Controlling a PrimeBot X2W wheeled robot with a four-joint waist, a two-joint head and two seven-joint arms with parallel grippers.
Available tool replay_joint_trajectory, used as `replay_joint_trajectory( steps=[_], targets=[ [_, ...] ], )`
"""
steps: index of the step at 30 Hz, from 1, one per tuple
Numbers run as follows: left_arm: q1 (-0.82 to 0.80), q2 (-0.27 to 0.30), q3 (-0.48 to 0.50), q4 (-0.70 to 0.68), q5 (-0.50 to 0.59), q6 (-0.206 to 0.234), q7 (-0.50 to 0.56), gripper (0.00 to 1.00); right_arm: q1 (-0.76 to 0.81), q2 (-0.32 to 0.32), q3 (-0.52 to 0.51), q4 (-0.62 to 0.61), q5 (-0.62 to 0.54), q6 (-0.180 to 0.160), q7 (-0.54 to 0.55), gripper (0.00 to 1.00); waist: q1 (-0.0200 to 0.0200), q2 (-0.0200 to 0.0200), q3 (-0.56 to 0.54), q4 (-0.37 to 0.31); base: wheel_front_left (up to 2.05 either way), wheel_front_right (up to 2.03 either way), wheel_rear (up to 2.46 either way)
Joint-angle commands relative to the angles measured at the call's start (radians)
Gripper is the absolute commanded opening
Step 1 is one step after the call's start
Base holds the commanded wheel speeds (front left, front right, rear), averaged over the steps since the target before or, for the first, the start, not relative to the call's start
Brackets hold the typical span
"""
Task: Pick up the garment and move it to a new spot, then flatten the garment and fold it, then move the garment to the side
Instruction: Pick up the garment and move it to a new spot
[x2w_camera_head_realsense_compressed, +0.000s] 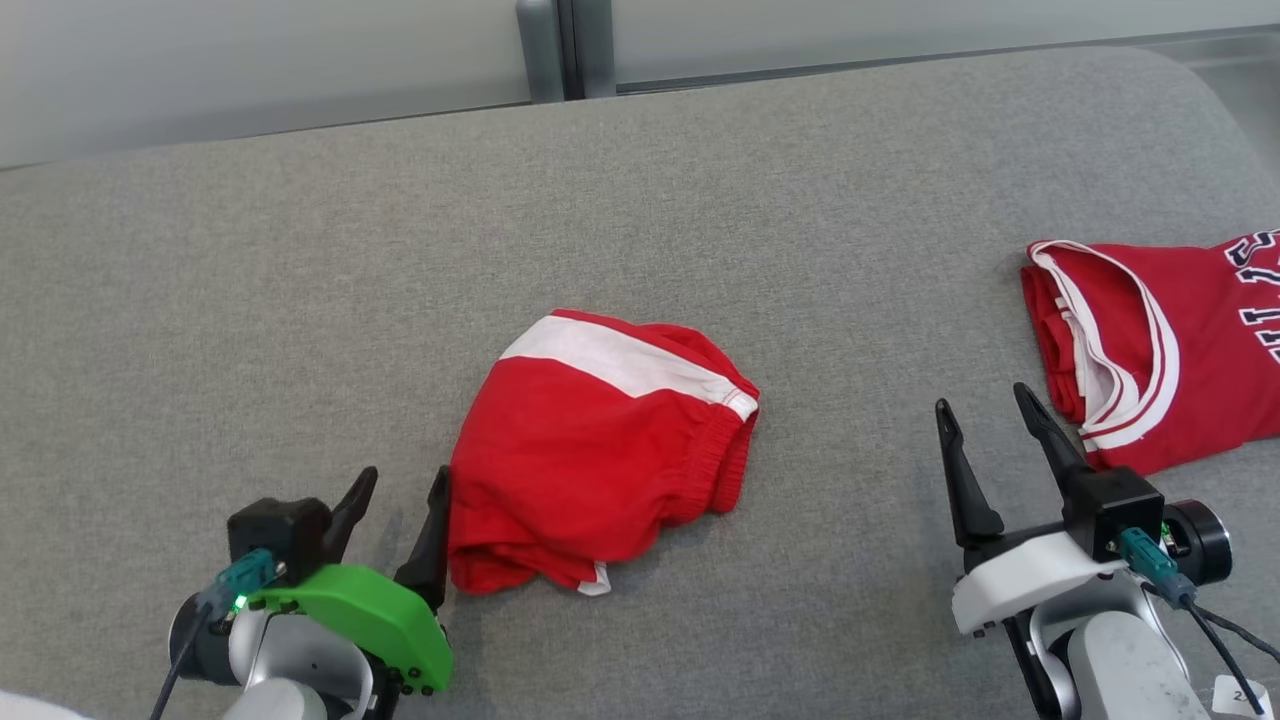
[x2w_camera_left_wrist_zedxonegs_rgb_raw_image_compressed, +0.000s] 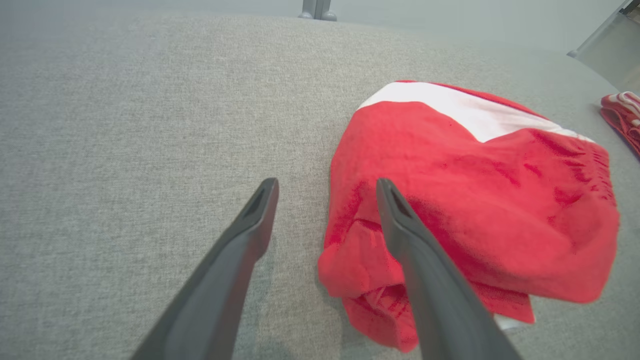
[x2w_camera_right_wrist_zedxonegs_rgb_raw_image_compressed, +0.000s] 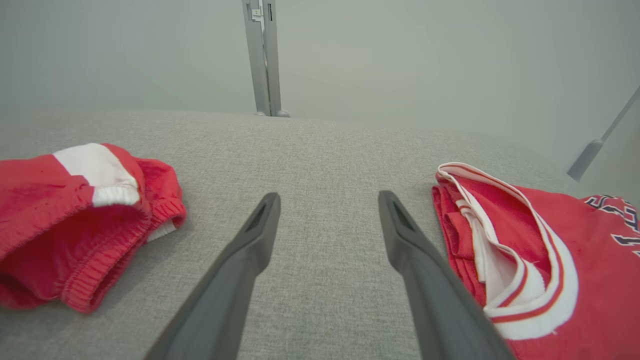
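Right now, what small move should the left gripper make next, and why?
Probably back the left gripper slightly off the red shorts: its jaws stand open, empty, one finger at the shorts' near-left edge. The shorts lie bunched, so a fresh grasp for flattening seems needed.

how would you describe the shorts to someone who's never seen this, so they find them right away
On the wide grey fabric surface, look near the middle, just right of the left gripper. The rumpled red shorts lie there. Unlike the red jersey at the far right, which has dark lettering and striped trim, they carry one broad white band and a gathered elastic waistband.
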Motion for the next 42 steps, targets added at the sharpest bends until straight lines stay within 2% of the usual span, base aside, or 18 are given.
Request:
replay_joint_trajectory(
  steps=[1,3,4,8,10,14,23,28,34,42],
  targets=[
    [0.052,-0.002,0.022,-0.04,0.003,0.023,-0.051,1.0,0.028,-0.002,-0.01,-0.016,0.0,-0.001,0.0,1.0,0.0,-0.0001,-0.025,-0.015,0.0,0.0,0.0],
    [0.052,-0.002,0.022,-0.04,0.003,0.023,-0.051,1.0,0.028,-0.002,-0.01,-0.016,0.0,-0.001,0.0,1.0,0.0,-0.0001,-0.025,-0.015,0.0,0.0,0.0],
    [0.091,0.005,0.047,-0.076,0.035,0.052,-0.135,1.0,0.048,0.0,-0.016,-0.046,-0.008,-0.001,0.0,1.0,0.0,-0.0001,-0.041,-0.019,0.0,0.0,0.0],
    [0.129,0.011,0.052,-0.063,0.066,0.061,-0.22,1.0,0.076,0.001,-0.028,-0.076,-0.012,-0.001,0.0,1.0,0.0,-0.0001,-0.055,-0.013,0.0,0.0,0.0],
    [0.146,0.003,0.061,-0.042,0.067,0.043,-0.262,1.0,0.097,0.002,-0.034,-0.092,-0.015,-0.001,0.0,1.0,0.0,-0.0001,-0.071,-0.005,0.0,0.0,0.0],
    [0.184,-0.001,0.086,0.019,0.093,-0.028,-0.304,1.0,0.151,0.002,-0.054,-0.11,-0.018,-0.001,0.0,1.0,0.0,-0.0001,-0.118,0.017,0.0,0.0,0.0],
    [0.309,-0.101,0.323,0.042,0.23,-0.147,-0.308,1.0,0.242,0.003,-0.08,-0.133,-0.023,-0.001,0.0,1.0,0.0,-0.0001,-0.188,0.076,0.0,0.0,0.0],
    [0.343,-0.154,0.412,0.053,0.292,-0.209,-0.308,1.0,0.242,0.003,-0.09,-0.122,-0.026,-0.001,0.0,1.0,0.0,-0.0001,-0.196,0.103,0.0,0.0,0.0],
    [0.343,-0.207,0.479,0.063,0.35,-0.262,-0.308,1.0,0.233,0.003,-0.094,-0.104,-0.032,-0.001,0.0,1.0,0.0,-0.0001,-0.2,0.121,0.0,0.0,0.0],
    [0.341,-0.254,0.535,0.077,0.401,-0.305,-0.308,1.0,0.223,0.001,-0.084,-0.099,-0.034,-0.001,0.0,1.0,0.0,-0.0001,-0.197,0.125,0.0,0.0,0.0]
  ],
)
